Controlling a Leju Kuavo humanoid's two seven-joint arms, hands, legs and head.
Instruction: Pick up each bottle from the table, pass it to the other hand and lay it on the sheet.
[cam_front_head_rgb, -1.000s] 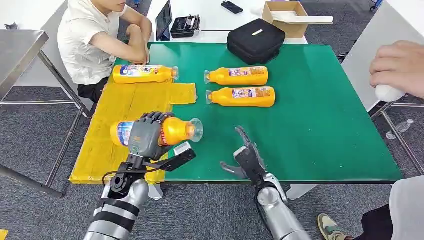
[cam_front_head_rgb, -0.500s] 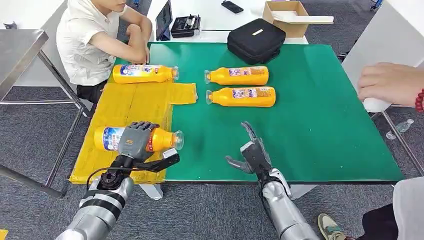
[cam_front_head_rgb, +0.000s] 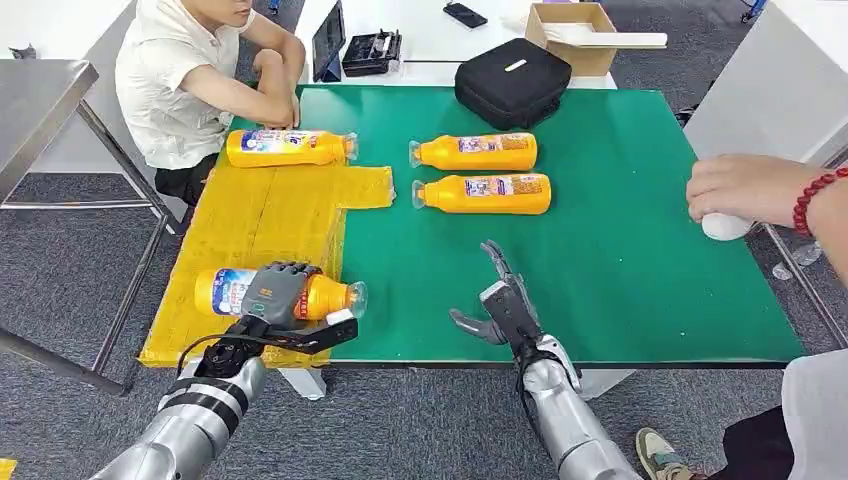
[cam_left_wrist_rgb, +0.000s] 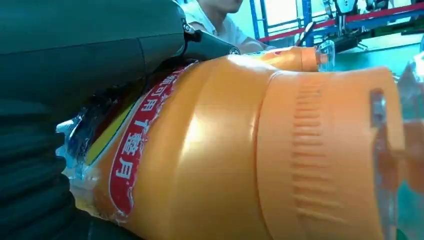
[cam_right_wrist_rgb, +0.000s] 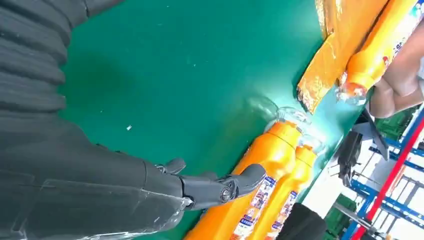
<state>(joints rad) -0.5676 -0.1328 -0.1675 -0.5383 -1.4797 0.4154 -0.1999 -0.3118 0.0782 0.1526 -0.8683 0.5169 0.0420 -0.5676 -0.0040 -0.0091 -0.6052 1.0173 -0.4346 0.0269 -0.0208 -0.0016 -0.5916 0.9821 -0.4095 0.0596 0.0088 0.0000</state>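
**Held bottle lies crosswise over the sheet's near edge, cap toward the green**

The left hand (cam_front_head_rgb: 275, 293) is wrapped over the middle of an orange bottle (cam_front_head_rgb: 322, 297), fingers clamped across its body; the left wrist view shows the label and ribbed shoulder pressed close against the palm. The bottle's long axis runs left to right, base to the left and clear cap to the right, and it sits low over the near right part of the yellow sheet (cam_front_head_rgb: 262, 215). Whether it already rests on the sheet I cannot tell. The cap end reaches just past the sheet's right edge, over the green surface (cam_front_head_rgb: 620, 250).

The right hand (cam_front_head_rgb: 505, 300) holds nothing, fingers spread apart, above the near edge of the surface, well apart from the held bottle.

Two more orange bottles (cam_front_head_rgb: 480, 172) lie side by side toward the far middle of the surface, long axes also left to right, caps to the left. They lie straight ahead of the right hand, which is clearly the nearer one for the next pick. One bottle already lies at the sheet's far edge (cam_front_head_rgb: 288, 147).
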